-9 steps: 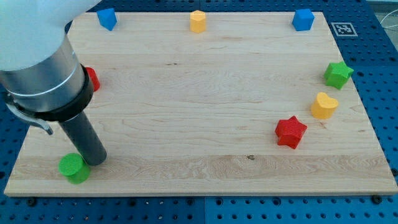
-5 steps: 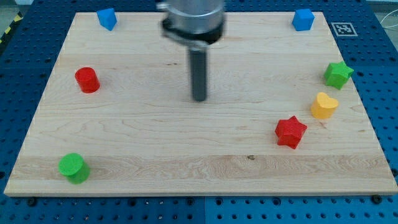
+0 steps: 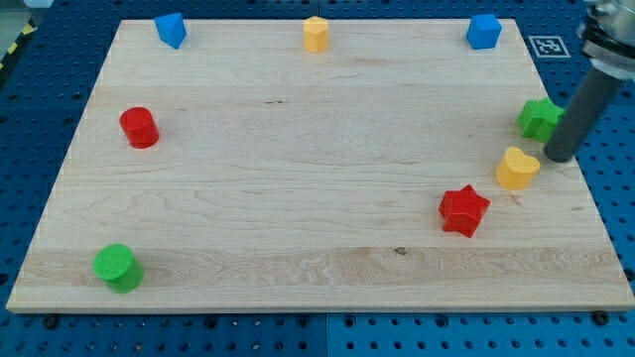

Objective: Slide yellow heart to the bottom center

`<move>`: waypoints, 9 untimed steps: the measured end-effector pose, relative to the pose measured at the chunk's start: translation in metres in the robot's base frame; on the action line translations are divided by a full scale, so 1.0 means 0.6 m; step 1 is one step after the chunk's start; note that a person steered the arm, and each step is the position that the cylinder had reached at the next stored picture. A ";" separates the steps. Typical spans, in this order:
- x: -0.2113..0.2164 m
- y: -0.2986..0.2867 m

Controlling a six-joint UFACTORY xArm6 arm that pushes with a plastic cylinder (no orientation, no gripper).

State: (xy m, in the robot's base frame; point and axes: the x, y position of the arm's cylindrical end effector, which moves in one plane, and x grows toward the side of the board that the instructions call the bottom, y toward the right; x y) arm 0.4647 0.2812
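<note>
The yellow heart [image 3: 517,168] lies near the right edge of the wooden board [image 3: 298,228], about halfway down. My tip [image 3: 558,158] stands just to the right of the heart and slightly above it, with a small gap between them. The rod partly covers the green star [image 3: 538,118], which sits above the heart. The red star [image 3: 463,210] lies down and to the left of the heart.
A red cylinder [image 3: 139,128] is at the left, a green cylinder [image 3: 118,268] at the bottom left. Along the top edge are a blue block [image 3: 171,30], a yellow hexagonal block [image 3: 316,34] and a blue cube [image 3: 483,31].
My tip has swept from the bottom left by the green cylinder, through the board's middle, to the right edge beside the yellow heart. No block has moved.
</note>
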 end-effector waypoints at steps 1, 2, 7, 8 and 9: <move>0.020 -0.013; 0.005 -0.061; 0.083 -0.172; 0.084 -0.225; 0.084 -0.283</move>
State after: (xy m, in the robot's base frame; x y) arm 0.5150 0.1114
